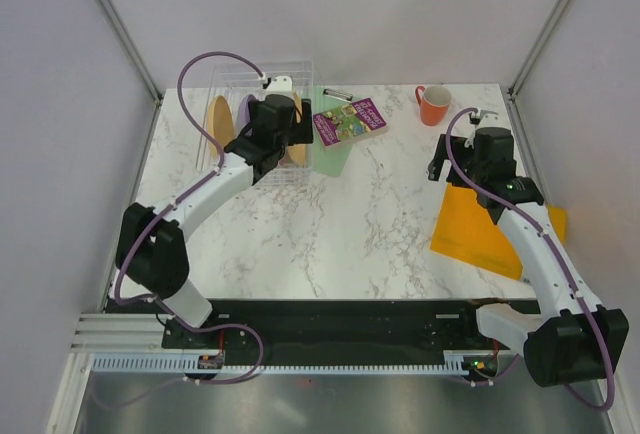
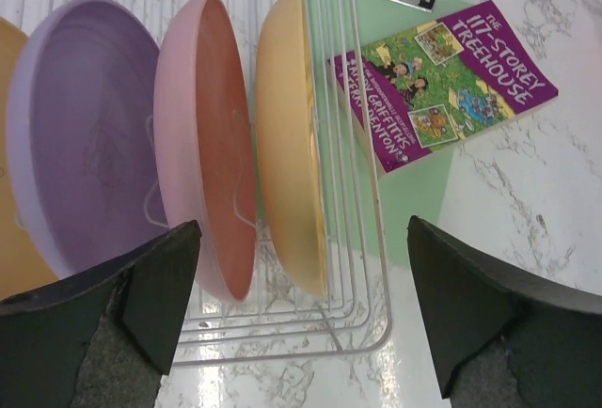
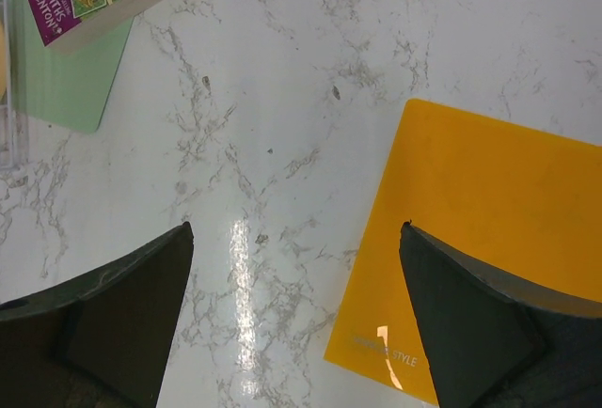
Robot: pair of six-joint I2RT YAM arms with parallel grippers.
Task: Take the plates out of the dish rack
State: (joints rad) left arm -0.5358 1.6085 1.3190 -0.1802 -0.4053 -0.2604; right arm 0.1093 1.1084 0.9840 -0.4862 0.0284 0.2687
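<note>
Four plates stand on edge in the dish rack (image 2: pixel 372 239), a clear rack of thin ribs directly below and ahead of the left gripper (image 2: pixel 301 267). All are matte and round. A yellow-orange plate (image 2: pixel 287 145) sits in line with the gap between the fingers. The pink plate (image 2: pixel 202 145) is just beside it toward the left finger, then the lilac plate (image 2: pixel 85 135). A second yellow-orange plate (image 2: pixel 7 201) is cut off past that finger.

Left gripper fingers are spread wide, holding nothing, with no contact visible. Beyond the right finger a purple book (image 2: pixel 442 79) lies on a green sheet (image 2: pixel 423 201).

Right gripper (image 3: pixel 295 239) is spread wide and empty over the marble table (image 3: pixel 282 145). An orange sheet (image 3: pixel 489 229) lies under its right finger. An orange mug (image 1: pixel 433 104) stands farther ahead.
</note>
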